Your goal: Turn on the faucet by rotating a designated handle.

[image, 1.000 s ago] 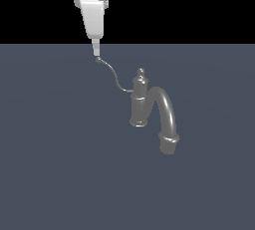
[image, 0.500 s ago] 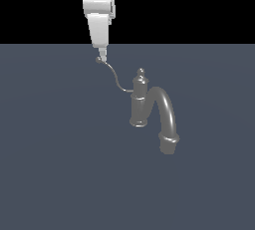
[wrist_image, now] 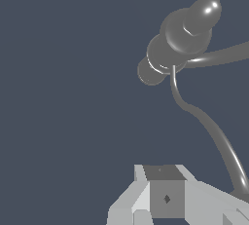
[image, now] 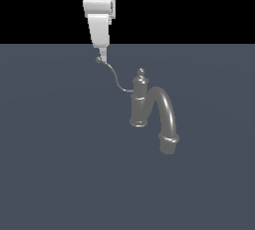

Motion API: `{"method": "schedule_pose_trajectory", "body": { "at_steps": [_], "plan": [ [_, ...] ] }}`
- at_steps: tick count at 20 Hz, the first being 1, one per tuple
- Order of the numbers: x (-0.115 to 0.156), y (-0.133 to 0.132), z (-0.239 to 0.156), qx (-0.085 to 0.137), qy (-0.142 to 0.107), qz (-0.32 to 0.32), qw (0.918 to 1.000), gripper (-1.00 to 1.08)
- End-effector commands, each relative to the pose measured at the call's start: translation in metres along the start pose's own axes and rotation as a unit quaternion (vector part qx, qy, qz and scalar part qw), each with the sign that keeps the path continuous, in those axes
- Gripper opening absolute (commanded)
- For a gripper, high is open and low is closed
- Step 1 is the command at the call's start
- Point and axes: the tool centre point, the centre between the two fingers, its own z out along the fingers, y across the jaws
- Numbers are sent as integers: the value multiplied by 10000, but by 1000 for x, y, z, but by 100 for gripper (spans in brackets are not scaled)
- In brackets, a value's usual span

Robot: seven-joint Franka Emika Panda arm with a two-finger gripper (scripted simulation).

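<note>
I have the end effector (image: 101,55) hanging straight down over the far end of the handle (image: 115,79); its tip sits right at the little ball on the end of that thin bent wire, touching it or just about, though I cannot tell which; I cannot tell if the fingers are open or closed either, because from the side they look like one narrow point, and the wrist view only shows the blocky base of the end effector (wrist_image: 168,195). The faucet (image: 149,109) stands on the dark grey desk (image: 55,174), near the middle, a bit toward the exterior view's right; its short post has a knob on top, and the fat arched spout bends down toward the front. The handle (wrist_image: 204,121) grows out of the post and curls away to the exterior view's left. I think I am at the ball end because pushing far from the post makes turning easy; the next push should go sideways around the post; if I slip off the tiny ball, the handle will not turn.
</note>
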Motion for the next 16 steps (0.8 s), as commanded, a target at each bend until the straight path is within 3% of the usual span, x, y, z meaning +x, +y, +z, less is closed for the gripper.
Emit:
{"method": "schedule_pose_trajectory", "body": {
  "at_steps": [1,16],
  "plan": [
    [0,5,0,1,0,0,10000,-100],
    [1,48,0,1,0,0,10000,-100]
  ]
}}
